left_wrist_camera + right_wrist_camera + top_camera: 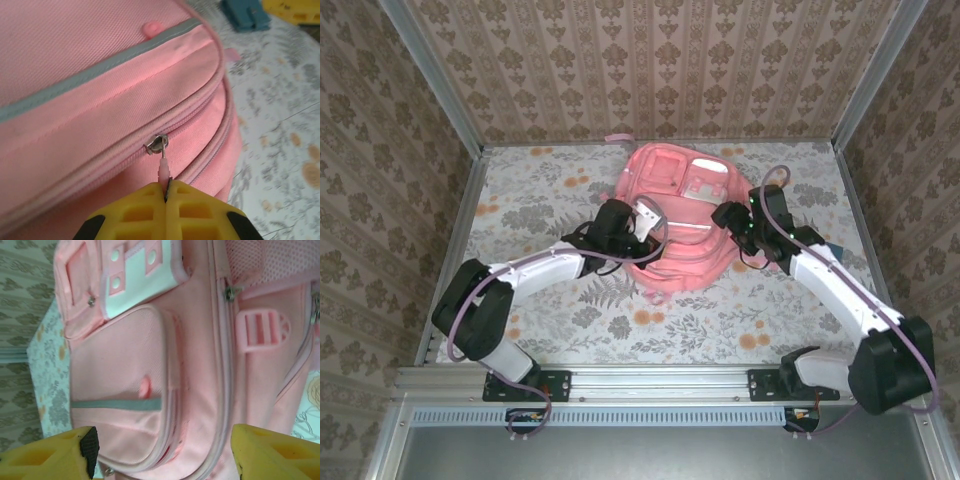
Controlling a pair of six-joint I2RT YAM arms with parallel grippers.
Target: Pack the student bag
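The student bag [675,215], a large pink fabric backpack, lies flat toward the back middle of the floral tabletop [540,190], with an arm on each side of it.

The left pincer [166,187] is at the bag's left flank. In the left wrist view its yellow fingers [135,212] are pressed together with no gap, pinching the small pink zip pull [163,172]. The pull runs up to a metal slider [157,144] on a curved zip line along the bag's side. Above that zip, a grey stripe [100,70] crosses the pink cloth. A blue object [245,12] on the tabletop and a yellow finger of the right pincer show beyond the bag, both blurred.

The right pincer [162,455] hangs over the bag's right side. Its two yellow fingers [50,455] are spread wide apart and grip nothing, and the bag's front pocket lies beyond them. The right wrist view also shows a white patch [135,275] with white round studs on pink tabs and a ribbed pink buckle [262,329] beside a long zip. Whether the patch bears a brand or any lettering cannot be told, and no other label on the bag can be read.
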